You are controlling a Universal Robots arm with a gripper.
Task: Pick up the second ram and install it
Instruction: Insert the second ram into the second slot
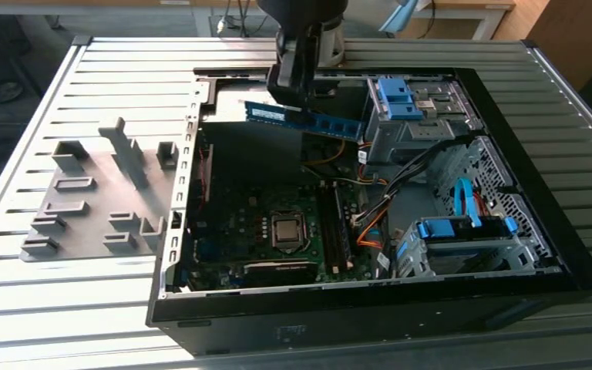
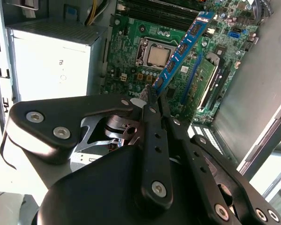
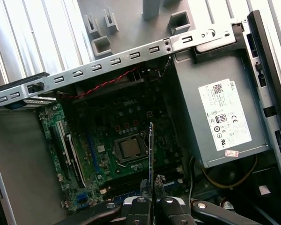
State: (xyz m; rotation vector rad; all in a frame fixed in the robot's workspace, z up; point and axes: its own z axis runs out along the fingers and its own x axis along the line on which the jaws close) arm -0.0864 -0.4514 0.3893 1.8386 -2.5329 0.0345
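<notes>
One ram (image 1: pixel 311 121) is pinched near its middle in the gripper (image 1: pixel 294 102), up in the air over the open case (image 1: pixel 378 297), clear of the motherboard (image 1: pixel 234 231). Grey holder (image 1: pixel 90 208) sits on the bench (image 1: pixel 70 308) beside it.

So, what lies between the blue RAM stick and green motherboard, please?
Only air, in the exterior view: the gripper holds the stick above the motherboard.

I'm seeing strong daylight across the slatted desk (image 1: pixel 121 69), the open case (image 1: pixel 378 301) mostly shadowed inside; in the second wrist view the power supply (image 2: pixel 51 70) glares nearly white.
</notes>
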